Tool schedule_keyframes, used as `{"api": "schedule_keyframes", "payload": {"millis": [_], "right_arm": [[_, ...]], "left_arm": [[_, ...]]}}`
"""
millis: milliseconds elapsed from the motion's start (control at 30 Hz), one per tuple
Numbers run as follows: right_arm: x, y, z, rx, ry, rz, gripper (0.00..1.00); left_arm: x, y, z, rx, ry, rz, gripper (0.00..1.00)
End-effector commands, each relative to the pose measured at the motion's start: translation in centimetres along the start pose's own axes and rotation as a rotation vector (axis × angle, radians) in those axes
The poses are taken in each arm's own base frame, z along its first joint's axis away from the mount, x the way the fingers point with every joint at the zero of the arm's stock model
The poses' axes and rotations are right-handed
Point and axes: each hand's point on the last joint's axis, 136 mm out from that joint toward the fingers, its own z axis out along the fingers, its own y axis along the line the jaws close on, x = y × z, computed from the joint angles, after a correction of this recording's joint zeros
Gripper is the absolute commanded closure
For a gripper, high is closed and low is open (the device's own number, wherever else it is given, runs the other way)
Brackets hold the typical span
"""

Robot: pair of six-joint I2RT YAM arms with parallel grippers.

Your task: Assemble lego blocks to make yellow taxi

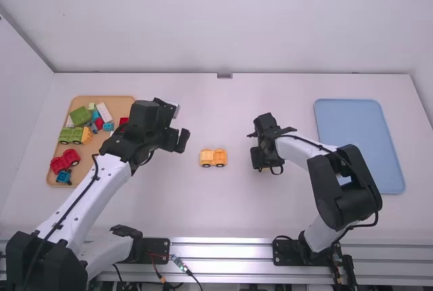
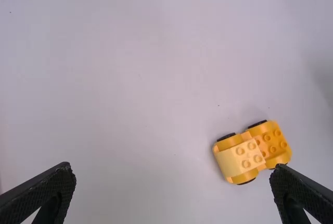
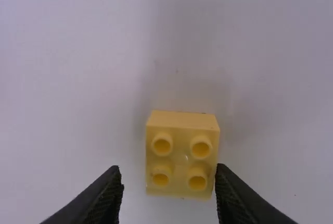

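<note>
Right gripper (image 3: 167,169): fingers parted | 2x2 yellow brick (image 3: 182,153): under it, right of yellow wheeled base (image 1: 213,158), nearer one finger | gap to be centred first, side walls squeezed evenly, studs kept upright

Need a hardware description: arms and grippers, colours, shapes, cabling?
Both arms: white rounded links, bulky black joints, a thin black cable along each. Left gripper: black, two blocky fingers; up close, ribbed, tapering to rounded tips. Right gripper: black too, its two fingers ribbed. Red and black wires with a pale connector lie by the left base.
</note>
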Motion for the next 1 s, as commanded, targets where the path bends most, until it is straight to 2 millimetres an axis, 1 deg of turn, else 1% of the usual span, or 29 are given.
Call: {"api": "schedule_keyframes", "payload": {"millis": [0, 33, 100, 233, 333, 467, 800, 900, 933, 967], "right_arm": [[0.9, -0.5, 0.7, 0.014, 0.032, 0.004, 0.56], [1.0, -0.5, 0.8, 0.014, 0.033, 0.004, 0.58], [1.0, -0.5, 0.8, 0.013, 0.031, 0.004, 0.59], [1.0, -0.5, 1.0, 0.012, 0.024, -0.018, 0.66], [0.9, -0.4, 1.0, 0.007, 0.02, -0.033, 0.66], [0.5, -0.3, 1.0, 0.004, 0.005, -0.055, 0.66], [-0.1, 0.0, 1.0, -0.009, -0.02, -0.223, 0.66], [0.0, 0.0, 1.0, -0.009, -0.017, -0.301, 0.64], [0.0, 0.0, 1.0, -0.008, -0.017, -0.35, 0.61], [0.0, 0.0, 1.0, -0.008, -0.017, -0.37, 0.61]], "left_arm": [[0.1, -0.2, -0.4, 0.001, -0.006, 0.012, 0.01], [0.1, -0.2, -0.4, 0.001, -0.003, 0.011, 0.01], [0.1, -0.2, -0.4, 0.001, -0.003, 0.011, 0.01], [0.1, -0.2, -0.4, 0.001, -0.003, 0.011, 0.01], [0.1, -0.2, -0.4, 0.001, -0.003, 0.011, 0.01], [0.1, -0.2, -0.4, 0.001, -0.003, 0.011, 0.01], [0.1, -0.2, -0.4, 0.001, -0.003, 0.011, 0.01], [0.1, -0.2, -0.4, 0.001, -0.003, 0.012, 0.01], [0.1, -0.2, -0.4, 0.001, -0.003, 0.012, 0.01], [0.1, -0.2, -0.4, 0.001, -0.003, 0.012, 0.01]]}}
